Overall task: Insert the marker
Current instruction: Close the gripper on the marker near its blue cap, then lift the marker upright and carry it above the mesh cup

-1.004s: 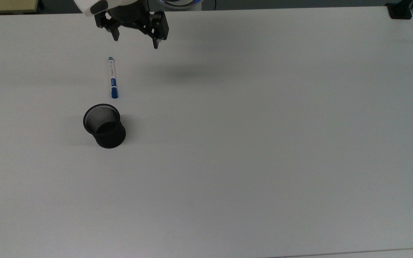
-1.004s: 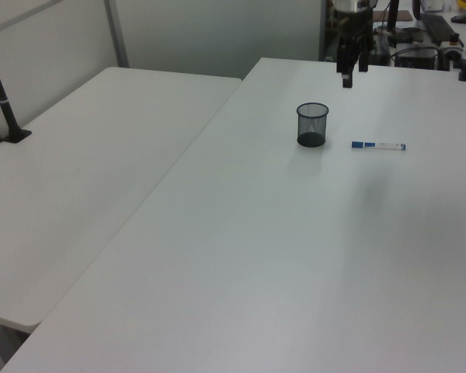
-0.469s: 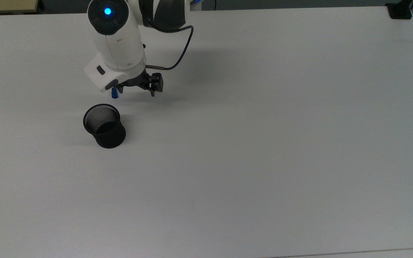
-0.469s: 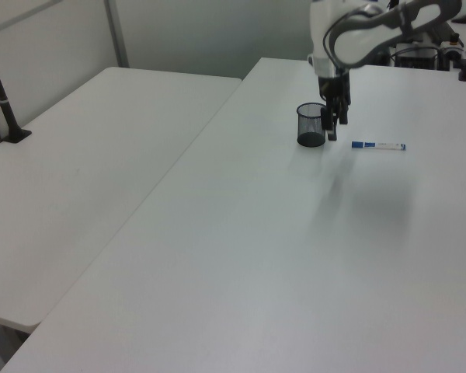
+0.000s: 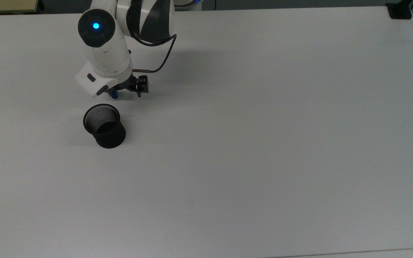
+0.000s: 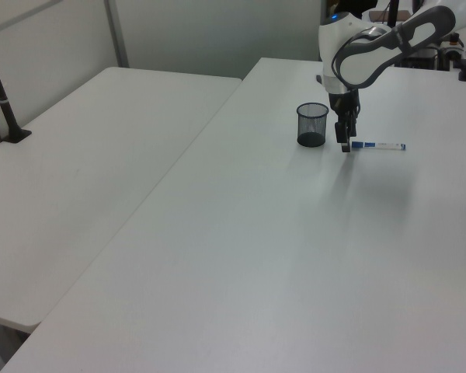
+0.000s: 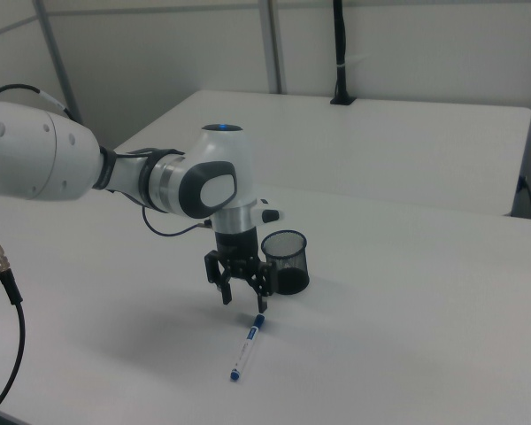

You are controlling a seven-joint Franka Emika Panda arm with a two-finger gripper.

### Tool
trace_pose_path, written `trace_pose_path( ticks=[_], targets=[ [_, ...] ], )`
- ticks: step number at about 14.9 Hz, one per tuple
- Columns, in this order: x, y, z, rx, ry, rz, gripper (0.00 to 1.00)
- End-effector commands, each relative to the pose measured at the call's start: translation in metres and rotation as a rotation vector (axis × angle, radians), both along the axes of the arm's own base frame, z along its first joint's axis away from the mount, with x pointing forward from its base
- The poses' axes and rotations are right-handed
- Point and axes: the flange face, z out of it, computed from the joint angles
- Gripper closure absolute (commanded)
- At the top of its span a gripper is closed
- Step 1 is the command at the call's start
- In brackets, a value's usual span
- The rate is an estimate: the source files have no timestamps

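Soft, even overhead light; faint arm shadow on the table (image 5: 264,143).

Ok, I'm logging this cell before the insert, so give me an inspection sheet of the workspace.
Surface: white table, bare apart from the job's things.
Job's things: marker flat on the table; mesh cup upright beside it, nothing seen inside.
Clutter: nothing seen.
Gripper: gripper open, low over the marker's capped end, not gripping.
Cables: black cable looping off the arm's wrist.
Surroundings: second white table alongside; wall panels behind.
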Motion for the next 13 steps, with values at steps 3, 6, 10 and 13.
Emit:
trace_pose_path(
  ticks=[3,6,10,13],
  targets=[
    [-0.006,-0.018,-0.019,-0.004,0.01,0.065,0.41],
    [-0.005,-0.021,-0.023,-0.004,0.005,0.078,0.55],
    [-0.005,-0.021,-0.023,-0.002,0.009,0.088,0.8],
    [-0.005,-0.022,-0.019,0.002,0.011,0.101,0.99]
  ],
)
